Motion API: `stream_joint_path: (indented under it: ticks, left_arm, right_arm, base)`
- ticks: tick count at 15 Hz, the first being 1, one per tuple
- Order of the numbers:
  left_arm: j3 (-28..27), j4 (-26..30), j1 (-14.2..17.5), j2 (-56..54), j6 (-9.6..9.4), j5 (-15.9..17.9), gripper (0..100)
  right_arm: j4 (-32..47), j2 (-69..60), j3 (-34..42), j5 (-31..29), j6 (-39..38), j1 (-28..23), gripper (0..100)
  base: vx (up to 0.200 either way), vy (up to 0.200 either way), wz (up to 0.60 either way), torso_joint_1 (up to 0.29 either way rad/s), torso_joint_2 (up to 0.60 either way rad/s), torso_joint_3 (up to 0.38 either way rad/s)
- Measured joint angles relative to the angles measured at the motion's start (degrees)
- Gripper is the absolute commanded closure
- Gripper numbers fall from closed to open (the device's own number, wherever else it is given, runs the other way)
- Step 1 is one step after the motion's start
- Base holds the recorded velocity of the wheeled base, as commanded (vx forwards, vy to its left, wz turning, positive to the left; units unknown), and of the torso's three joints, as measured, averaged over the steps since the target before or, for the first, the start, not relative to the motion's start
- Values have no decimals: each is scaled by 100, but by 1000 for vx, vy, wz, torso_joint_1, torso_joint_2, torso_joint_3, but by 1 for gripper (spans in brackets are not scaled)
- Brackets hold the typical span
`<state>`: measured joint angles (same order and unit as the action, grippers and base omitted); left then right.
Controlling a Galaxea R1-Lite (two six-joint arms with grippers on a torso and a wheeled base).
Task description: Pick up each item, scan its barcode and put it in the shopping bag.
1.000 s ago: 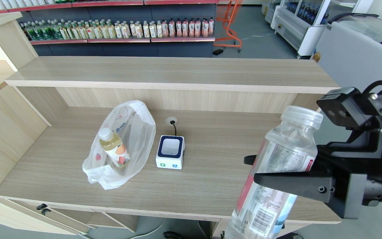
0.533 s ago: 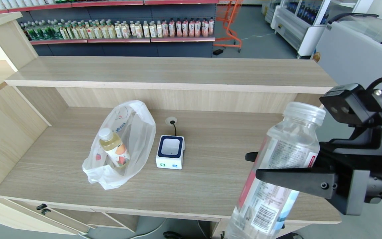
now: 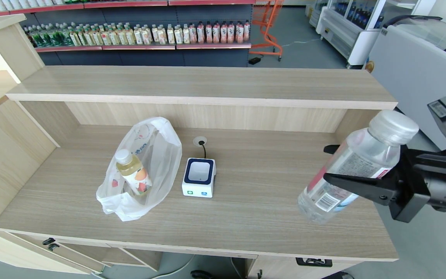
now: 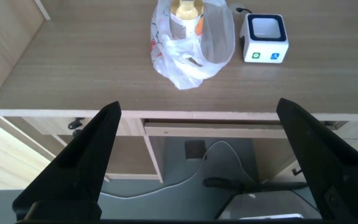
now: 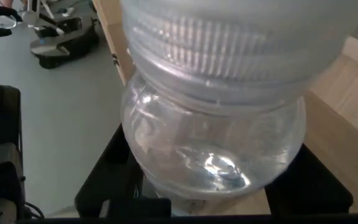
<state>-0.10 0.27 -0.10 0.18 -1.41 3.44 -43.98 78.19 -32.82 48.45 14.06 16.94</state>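
A translucent white shopping bag (image 3: 141, 170) stands open on the left half of a pale wooden bench (image 3: 246, 209). Inside it leans a small bottle of yellowish drink (image 3: 133, 172) with a white cap. Just beside the bag, toward the right, sits a white and blue scanner (image 3: 199, 177), its window facing up and its cable running to a hole in the bench behind it.

The right arm's jaws are closed around the middle of a clear water bottle (image 3: 358, 161). It is held in the air over the bench's right end, tilted, with the cap up and to the right, the base down and to the left, and the barcode near the base.

The left arm's jaws are spread wide and empty, hanging out past the bench's front edge.

A side wall closes the bench on the left and a raised ledge (image 3: 199, 83) at the back. Bare wood lies between scanner and water bottle.
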Motion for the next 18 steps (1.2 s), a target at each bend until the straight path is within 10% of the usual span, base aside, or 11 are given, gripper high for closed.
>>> stream_joint_path:
  ticks: [4,18]
  left_arm:
    - [0,0,0,0,0,0,0]
    - [0,0,0,-7,0,0,0]
  right_arm:
    - [362,-74,118,-479,2300,-1347,100]
    - [323,-197,239,-496,2670,-1915,100]
  base:
    - [0,0,0,0,0,0]
    - [0,14,0,0,1,1]
